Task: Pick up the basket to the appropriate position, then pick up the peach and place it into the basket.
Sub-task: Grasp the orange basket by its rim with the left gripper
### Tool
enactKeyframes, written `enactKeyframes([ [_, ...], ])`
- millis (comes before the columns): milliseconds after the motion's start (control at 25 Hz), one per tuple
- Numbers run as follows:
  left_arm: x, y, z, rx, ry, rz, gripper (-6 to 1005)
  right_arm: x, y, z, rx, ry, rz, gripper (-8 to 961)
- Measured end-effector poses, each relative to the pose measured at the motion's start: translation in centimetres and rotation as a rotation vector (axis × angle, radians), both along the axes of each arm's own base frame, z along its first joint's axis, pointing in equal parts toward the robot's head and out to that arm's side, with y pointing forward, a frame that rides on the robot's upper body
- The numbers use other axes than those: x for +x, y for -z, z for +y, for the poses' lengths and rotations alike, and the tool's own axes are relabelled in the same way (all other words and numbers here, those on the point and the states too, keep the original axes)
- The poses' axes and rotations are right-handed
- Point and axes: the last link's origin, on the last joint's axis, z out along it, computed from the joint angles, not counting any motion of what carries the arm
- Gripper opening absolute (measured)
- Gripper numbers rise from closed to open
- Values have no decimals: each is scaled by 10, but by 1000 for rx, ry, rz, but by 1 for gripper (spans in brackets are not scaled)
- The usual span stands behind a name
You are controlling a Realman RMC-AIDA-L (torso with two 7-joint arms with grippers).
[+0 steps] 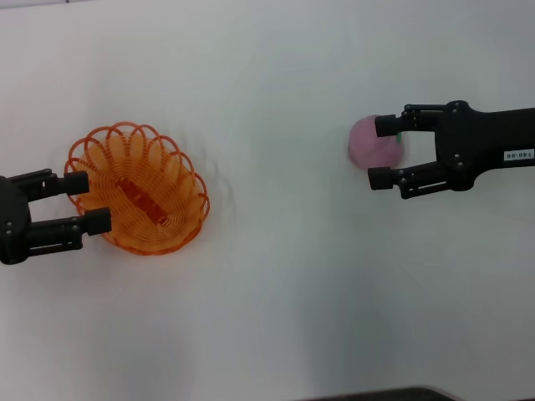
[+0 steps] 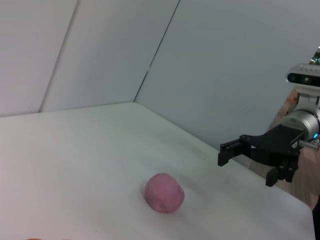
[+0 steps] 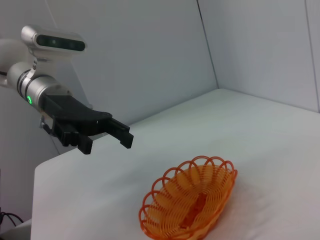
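Note:
The orange wire basket (image 1: 180,171) sits on the white table at the left and also shows in the right wrist view (image 3: 172,192). My left gripper (image 1: 86,201) is open and empty, its fingertips over the basket's left rim. The right wrist view shows it (image 3: 107,145) hovering above the table, apart from the basket. The pink peach (image 1: 368,144) lies at the right. My right gripper (image 1: 383,152) is open, its fingers straddling the peach from above. The left wrist view shows the peach (image 2: 165,192) resting on the table with the right gripper (image 2: 245,167) raised above and beyond it, not touching.
The white table (image 1: 284,276) carries only the basket and the peach. Its front edge shows at the bottom of the head view. Grey walls stand behind the table in both wrist views.

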Motion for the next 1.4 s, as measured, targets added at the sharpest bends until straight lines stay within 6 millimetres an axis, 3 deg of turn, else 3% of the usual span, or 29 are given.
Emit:
enactKeyframes([
  [680, 2, -3, 3, -9, -18, 2, 783, -3, 3, 2, -9, 0, 8, 935],
  [1000, 28, -30, 47, -70, -100, 176, 770, -6, 2, 3, -11, -5, 17, 931],
  [1120, 48, -37, 76, -70, -140, 287, 766, -6, 2, 4, -9, -7, 16, 930],
  [1200, 62, -39, 105, -33, -207, 406, 763, -6, 2, 5, -4, -10, 15, 929],
  [1400, 79, -32, 135, 24, -280, 540, 755, -6, 2, 5, -2, -11, 17, 927],
])
